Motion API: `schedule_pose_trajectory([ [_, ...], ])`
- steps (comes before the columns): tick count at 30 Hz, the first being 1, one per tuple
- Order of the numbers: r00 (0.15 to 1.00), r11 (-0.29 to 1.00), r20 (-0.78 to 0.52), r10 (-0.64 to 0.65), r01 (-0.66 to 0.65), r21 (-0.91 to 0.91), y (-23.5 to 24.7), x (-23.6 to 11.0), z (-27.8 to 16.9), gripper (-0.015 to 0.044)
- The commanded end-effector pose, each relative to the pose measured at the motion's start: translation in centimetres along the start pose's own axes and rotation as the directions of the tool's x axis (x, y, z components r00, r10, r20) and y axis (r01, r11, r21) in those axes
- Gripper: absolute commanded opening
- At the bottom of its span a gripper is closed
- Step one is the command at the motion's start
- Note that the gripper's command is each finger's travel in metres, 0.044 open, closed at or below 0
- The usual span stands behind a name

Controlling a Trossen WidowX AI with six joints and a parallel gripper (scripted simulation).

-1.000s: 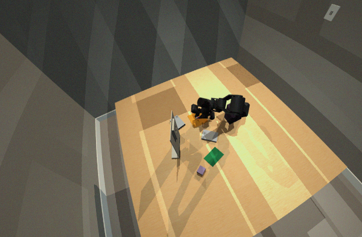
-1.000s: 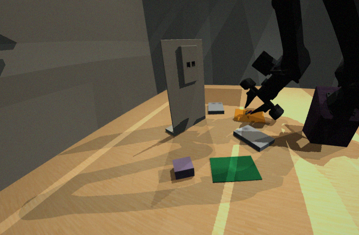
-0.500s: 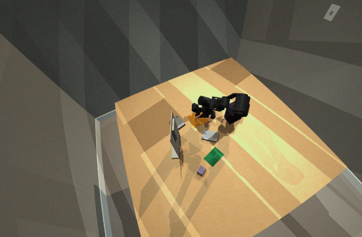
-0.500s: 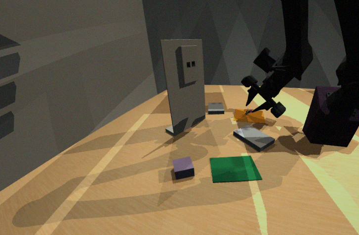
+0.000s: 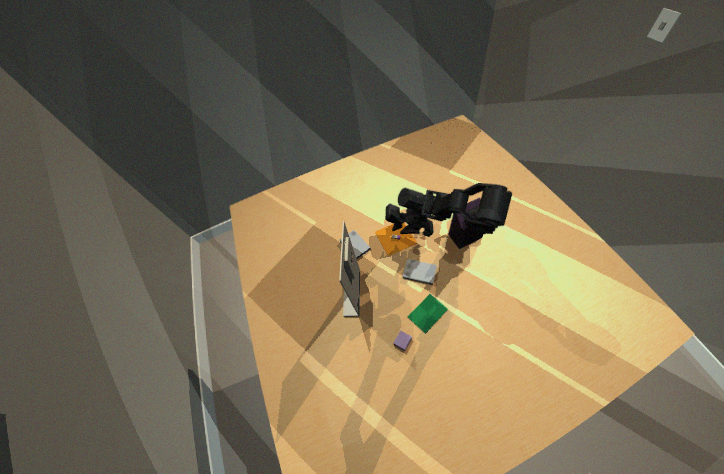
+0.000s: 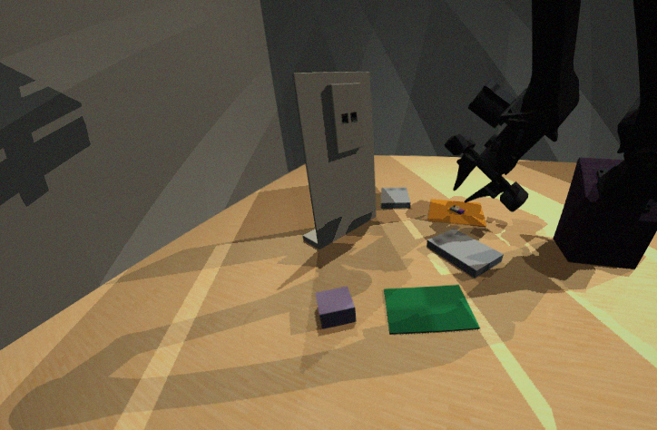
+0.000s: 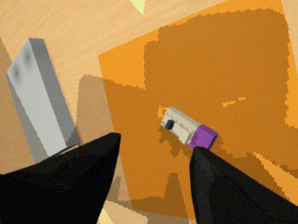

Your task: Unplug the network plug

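Note:
The plug (image 5: 395, 237) (image 6: 455, 209) (image 7: 179, 126), cream with a purple end and a small dark part, lies on the orange square (image 5: 389, 247) (image 6: 438, 216) (image 7: 199, 71). My gripper (image 5: 401, 229) (image 6: 460, 195) (image 7: 156, 149) is open and points down above it. In the wrist view the right fingertip overlaps the edge of the purple end; whether they touch cannot be told. Nothing is held between the fingers. The upright panel (image 5: 350, 285) (image 6: 339, 197) bears a socket block (image 6: 349, 136) whose two openings look empty.
One grey block (image 5: 420, 272) (image 6: 464, 250) lies in front of the orange square, another grey block (image 5: 359, 243) (image 6: 395, 196) beside the panel. A green square (image 5: 427, 313) (image 6: 430, 308) and a small purple block (image 5: 402, 340) (image 6: 336, 307) are farther forward. A dark box (image 6: 593, 228) stands by the arm.

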State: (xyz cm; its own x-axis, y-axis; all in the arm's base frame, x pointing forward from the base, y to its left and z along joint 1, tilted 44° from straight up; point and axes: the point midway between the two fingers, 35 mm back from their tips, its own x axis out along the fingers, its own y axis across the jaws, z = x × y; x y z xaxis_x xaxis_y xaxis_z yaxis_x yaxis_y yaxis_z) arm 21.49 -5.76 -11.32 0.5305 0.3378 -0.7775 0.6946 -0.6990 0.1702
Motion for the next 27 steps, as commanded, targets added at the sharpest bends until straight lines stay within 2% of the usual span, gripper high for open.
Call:
schedule_pose_trajectory([
  [1,1.000,1.000,-0.003,-0.005,0.005,-0.001,-0.2,-0.3,0.0,0.0156],
  [27,1.000,1.000,0.004,-0.005,0.005,-0.003,1.8,-2.3,0.3,0.0156],
])
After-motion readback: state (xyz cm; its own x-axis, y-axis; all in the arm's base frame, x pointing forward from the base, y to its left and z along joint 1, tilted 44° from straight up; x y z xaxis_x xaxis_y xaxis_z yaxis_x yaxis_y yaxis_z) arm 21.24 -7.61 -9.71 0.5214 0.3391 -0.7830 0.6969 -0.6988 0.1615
